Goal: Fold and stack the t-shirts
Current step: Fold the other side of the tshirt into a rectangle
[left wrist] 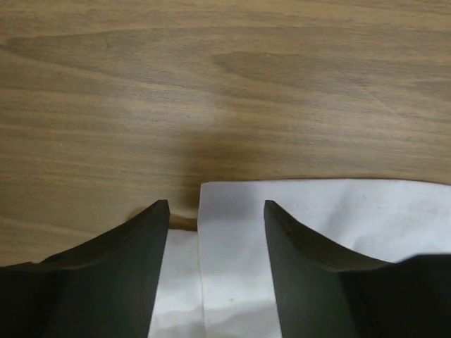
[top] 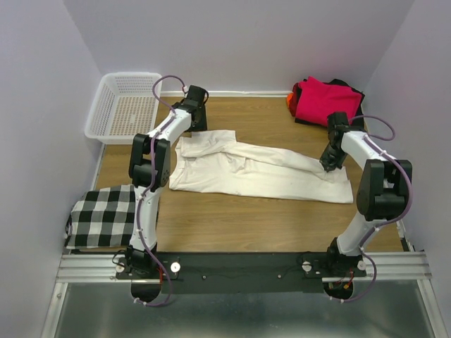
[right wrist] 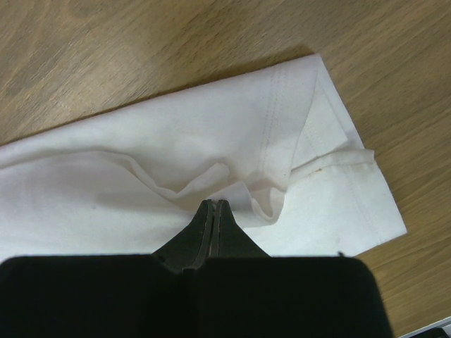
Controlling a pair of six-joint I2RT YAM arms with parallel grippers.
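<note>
A large cream t-shirt [top: 261, 172] lies lengthwise across the middle of the wooden table, partly folded. My left gripper [top: 192, 131] is open over the shirt's far left corner; in the left wrist view its jaws [left wrist: 216, 211] straddle a folded edge of the cream fabric [left wrist: 317, 218]. My right gripper [top: 328, 167] is at the shirt's right end. In the right wrist view it [right wrist: 213, 204] is shut on a raised pinch of cream fabric [right wrist: 176, 141] near the stitched hem. A folded magenta-red shirt [top: 324, 98] lies on a black one [top: 356, 93], with an orange one [top: 290, 103], at the back right.
A white mesh basket [top: 127, 105] stands at the back left corner. A black-and-white checked cloth [top: 106, 215] lies at the near left by the left arm's base. Walls close the table on the left, back and right.
</note>
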